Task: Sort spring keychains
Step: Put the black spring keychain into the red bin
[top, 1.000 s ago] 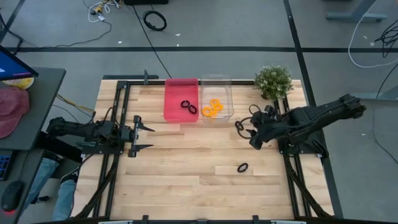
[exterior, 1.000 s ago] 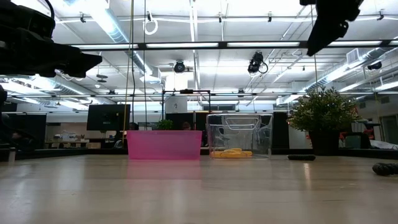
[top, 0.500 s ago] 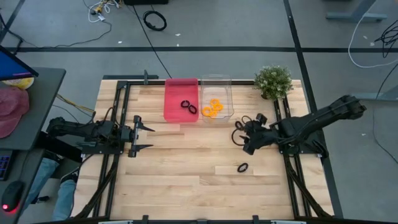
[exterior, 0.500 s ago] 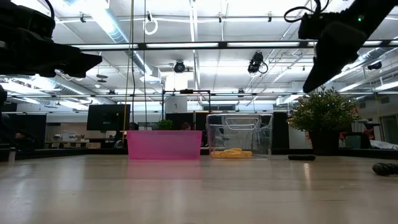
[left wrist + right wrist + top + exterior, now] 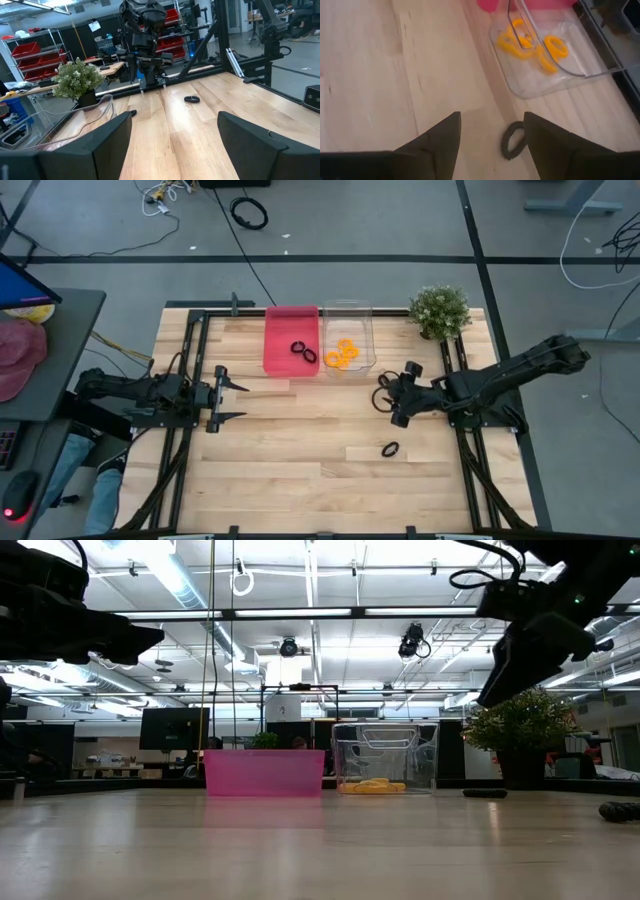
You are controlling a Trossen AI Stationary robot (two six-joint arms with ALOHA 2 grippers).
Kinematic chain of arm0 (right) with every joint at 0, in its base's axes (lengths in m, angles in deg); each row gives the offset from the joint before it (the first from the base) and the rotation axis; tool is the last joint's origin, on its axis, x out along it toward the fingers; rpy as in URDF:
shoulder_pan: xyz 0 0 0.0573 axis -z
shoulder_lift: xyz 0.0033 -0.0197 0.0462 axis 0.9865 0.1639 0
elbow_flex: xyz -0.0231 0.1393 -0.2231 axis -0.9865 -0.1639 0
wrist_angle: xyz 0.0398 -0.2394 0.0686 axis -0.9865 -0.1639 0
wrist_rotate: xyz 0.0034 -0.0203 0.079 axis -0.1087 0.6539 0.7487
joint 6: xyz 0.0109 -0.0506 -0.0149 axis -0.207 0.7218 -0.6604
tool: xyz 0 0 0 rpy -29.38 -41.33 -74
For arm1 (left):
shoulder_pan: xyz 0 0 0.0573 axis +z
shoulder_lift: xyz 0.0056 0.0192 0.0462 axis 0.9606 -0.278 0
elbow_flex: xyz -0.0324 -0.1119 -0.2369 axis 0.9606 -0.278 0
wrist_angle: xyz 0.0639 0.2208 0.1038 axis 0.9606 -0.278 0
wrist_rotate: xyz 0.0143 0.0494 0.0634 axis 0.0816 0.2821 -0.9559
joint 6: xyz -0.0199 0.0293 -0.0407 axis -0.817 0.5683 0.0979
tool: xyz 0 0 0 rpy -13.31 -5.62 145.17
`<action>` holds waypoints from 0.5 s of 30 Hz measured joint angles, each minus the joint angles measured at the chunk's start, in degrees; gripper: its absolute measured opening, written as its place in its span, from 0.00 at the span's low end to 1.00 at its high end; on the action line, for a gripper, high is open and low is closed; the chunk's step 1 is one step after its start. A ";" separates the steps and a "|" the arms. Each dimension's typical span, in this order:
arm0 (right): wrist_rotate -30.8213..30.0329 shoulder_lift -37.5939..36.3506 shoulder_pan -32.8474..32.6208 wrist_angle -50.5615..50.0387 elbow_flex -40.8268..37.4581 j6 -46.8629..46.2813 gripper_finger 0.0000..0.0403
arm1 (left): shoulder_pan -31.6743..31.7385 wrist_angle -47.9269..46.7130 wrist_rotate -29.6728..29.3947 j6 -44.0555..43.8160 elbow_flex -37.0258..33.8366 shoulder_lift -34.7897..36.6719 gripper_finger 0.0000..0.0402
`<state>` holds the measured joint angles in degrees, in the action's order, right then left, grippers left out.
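Two black spring keychains lie flat on the wood: one [image 5: 384,381] [image 5: 512,140] just beyond my right gripper's fingertips, near the clear bin, and one [image 5: 390,449] [image 5: 191,99] closer to the near edge. Two more black ones [image 5: 303,352] lie in the pink bin [image 5: 279,340]. Several orange ones [image 5: 340,355] [image 5: 535,44] lie in the clear bin [image 5: 362,330]. My right gripper [image 5: 393,397] [image 5: 492,137] hangs open above the table, right of the bins, touching nothing. My left gripper [image 5: 228,394] waits open at the table's left.
A potted plant [image 5: 440,311] stands at the far right corner, behind the right arm. Bare wood stretches between the two arms and along the near edge. Black frame rails [image 5: 192,360] run down the left and right sides of the table.
My right gripper has moved a little toward the table's left and come down toward the black keychain beside the clear bin, staying open. The keychains and bins have not moved.
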<state>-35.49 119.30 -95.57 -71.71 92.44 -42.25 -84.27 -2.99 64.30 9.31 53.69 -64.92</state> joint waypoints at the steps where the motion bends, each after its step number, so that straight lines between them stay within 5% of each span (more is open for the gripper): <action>1: -0.06 0.00 0.09 0.15 0.00 0.33 0.55 | 0.00 0.00 -0.01 0.00 0.02 -0.01 0.74; 15: -0.04 0.00 3.60 -1.95 0.02 -1.54 0.55 | 0.00 0.00 -0.01 0.00 0.00 -0.01 0.74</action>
<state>-35.54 119.30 -91.97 -73.66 92.46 -43.79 -84.27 -2.99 64.29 9.30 53.69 -64.93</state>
